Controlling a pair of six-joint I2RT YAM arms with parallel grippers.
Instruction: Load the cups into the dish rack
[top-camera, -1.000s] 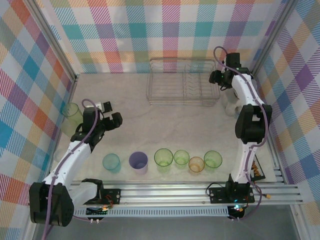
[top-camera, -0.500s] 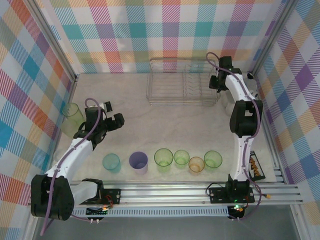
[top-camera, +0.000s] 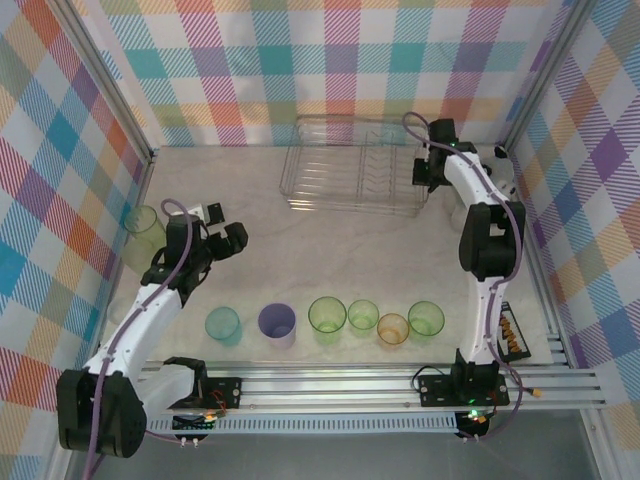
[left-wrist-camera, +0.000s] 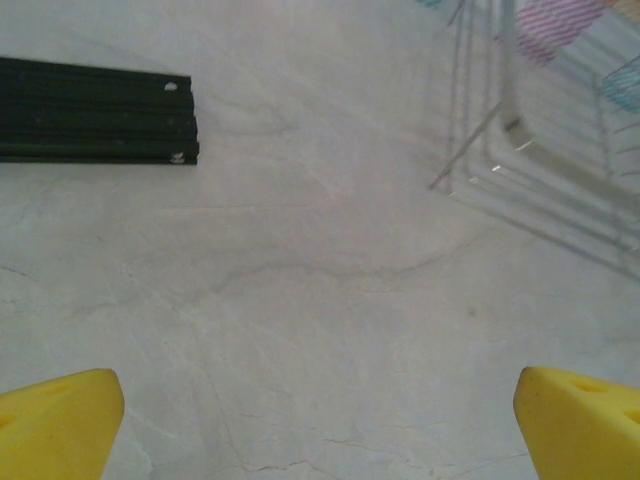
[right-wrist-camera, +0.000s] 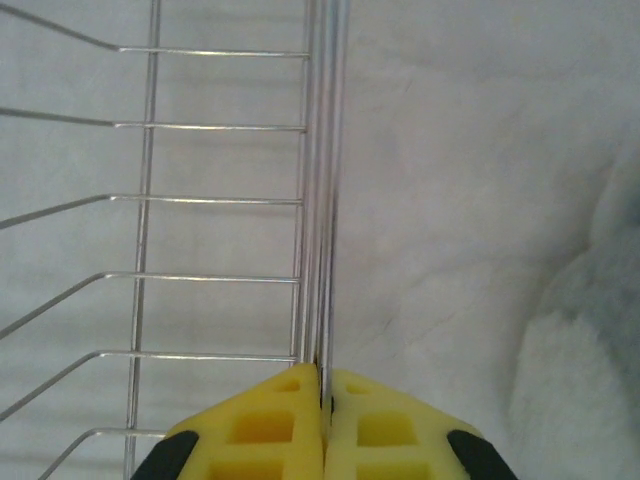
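Gleaming silver-wire dish rack (top-camera: 355, 170), skewed

A pale, marble-veined bench (top-camera: 300, 250) is walled in by pastel plaid panels (top-camera: 340, 60). A silver slotted rail (top-camera: 340, 385) runs along its near edge. A black ribbed bar (left-wrist-camera: 95, 110) lies flat on the bench. At the right edge is a small orange-flecked object (top-camera: 512, 338), too small to identify.

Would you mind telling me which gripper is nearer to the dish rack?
Right. The right gripper is shut on the right rim wire of the rack; the left gripper hangs open over the table, well to its near left.
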